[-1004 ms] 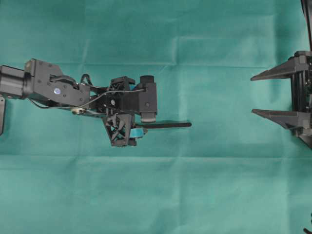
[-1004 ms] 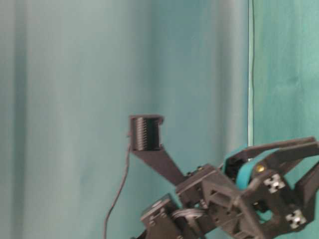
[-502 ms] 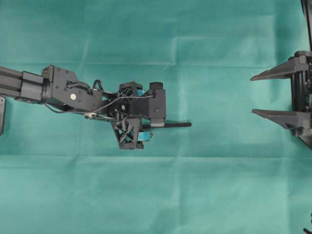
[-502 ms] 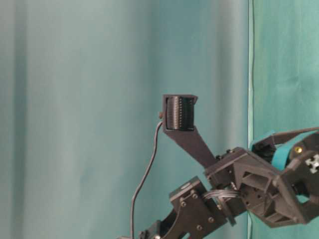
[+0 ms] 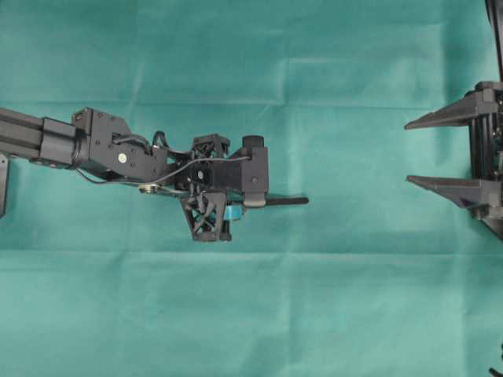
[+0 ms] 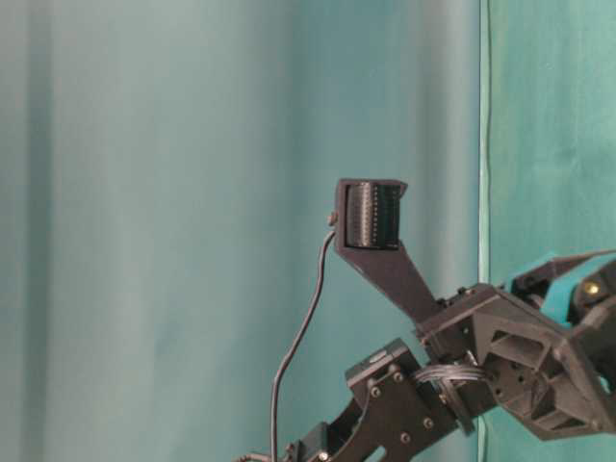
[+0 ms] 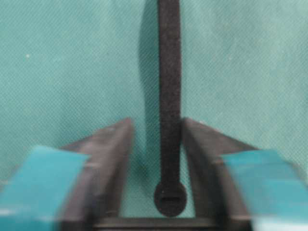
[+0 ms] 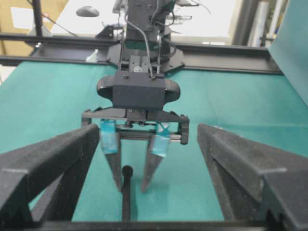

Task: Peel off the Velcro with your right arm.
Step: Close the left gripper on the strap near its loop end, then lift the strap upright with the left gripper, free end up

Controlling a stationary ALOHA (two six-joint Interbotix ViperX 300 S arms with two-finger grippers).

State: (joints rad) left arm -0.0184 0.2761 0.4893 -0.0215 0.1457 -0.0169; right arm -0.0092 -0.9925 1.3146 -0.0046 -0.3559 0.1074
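Note:
The Velcro lies flat on the green cloth as a thin black strap, pointing right. In the left wrist view the Velcro runs up the middle with its rounded end down between the teal-striped fingers. My left gripper straddles that end with narrowed jaws. One finger touches the strap and a small gap shows on the other side. Seen from the right wrist, the left gripper stands tips down on the cloth. My right gripper stays at the right edge, open and empty, well apart from the strap.
Green cloth covers the whole table. The left arm's wrist camera mount rises in the table-level view before a green curtain. A black frame rail crosses behind the table.
My left arm shifted slightly right and came down over the strap's rounded end. Its jaws narrowed from wide open to close around the Velcro. The right arm has not moved.

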